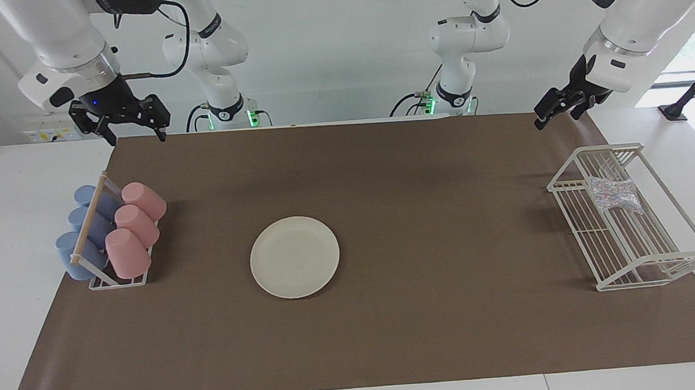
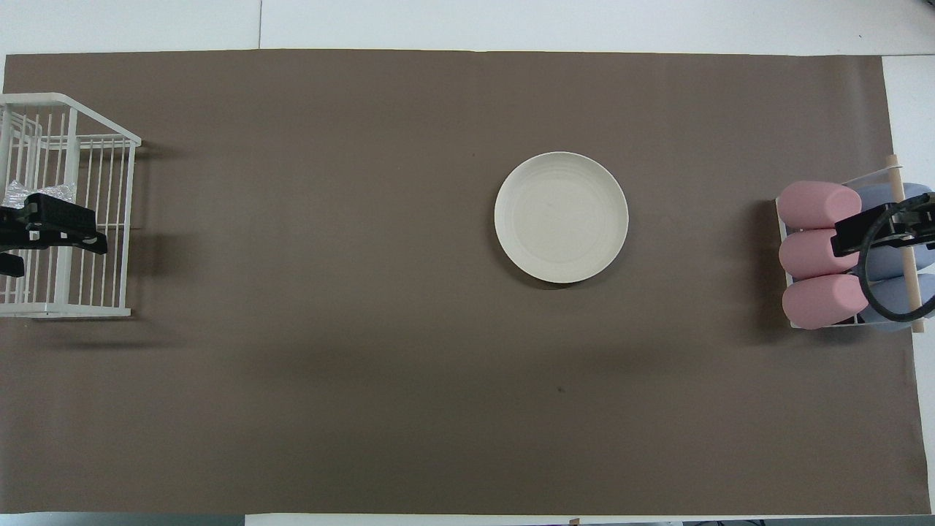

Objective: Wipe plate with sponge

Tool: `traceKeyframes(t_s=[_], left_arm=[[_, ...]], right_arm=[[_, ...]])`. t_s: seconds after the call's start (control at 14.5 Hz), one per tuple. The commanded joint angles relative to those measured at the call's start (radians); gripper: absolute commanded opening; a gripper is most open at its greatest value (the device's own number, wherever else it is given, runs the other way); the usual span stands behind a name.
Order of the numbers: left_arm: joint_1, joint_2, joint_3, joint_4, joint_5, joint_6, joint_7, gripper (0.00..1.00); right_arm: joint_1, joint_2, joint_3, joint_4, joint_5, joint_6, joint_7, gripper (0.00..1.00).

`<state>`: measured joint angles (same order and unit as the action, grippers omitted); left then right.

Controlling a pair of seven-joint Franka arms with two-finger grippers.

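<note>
Nothing of the wipe is done yet, as far as the pictures show. The left pincer [image 1: 553, 112] hangs in the air, released and grasping nothing, near the robots' edge of the brown mat at its own arm's end of the counter [image 1: 1, 252]. The sponge [image 1: 614, 195] lies below it in the white wire rack [image 1: 677, 262], untouched. The plate [image 1: 294, 257] sits flat on the mat in the middle of the counter, well apart from both pincers, bare and with nothing on it. The right pincer [image 1: 133, 120] waits, released and empty, above the mat's edge at its own end, with the rack of pink and blue cups [image 1: 126, 232] below it. By my reading everything is left: taking the sponge out of the rack, carrying it to the plate, and the rubbing itself
</note>
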<state>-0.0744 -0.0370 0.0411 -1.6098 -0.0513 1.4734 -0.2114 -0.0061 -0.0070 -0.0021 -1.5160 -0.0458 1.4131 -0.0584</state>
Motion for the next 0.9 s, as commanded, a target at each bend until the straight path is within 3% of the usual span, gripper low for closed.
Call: traceKeyframes(t_s=[0.0,0.83], left_arm=[[0.002,-0.007,-0.001,-0.002,-0.001,0.008,-0.003,1.0],[0.004,-0.006,-0.001,-0.007,0.034,0.034,-0.005,1.0]], right_arm=[[-0.003,-0.021,0.001,-0.024,0.014,0.014,-0.014,1.0],[-0.002,-0.021,0.001,-0.024,0.014,0.01,-0.014,1.0]])
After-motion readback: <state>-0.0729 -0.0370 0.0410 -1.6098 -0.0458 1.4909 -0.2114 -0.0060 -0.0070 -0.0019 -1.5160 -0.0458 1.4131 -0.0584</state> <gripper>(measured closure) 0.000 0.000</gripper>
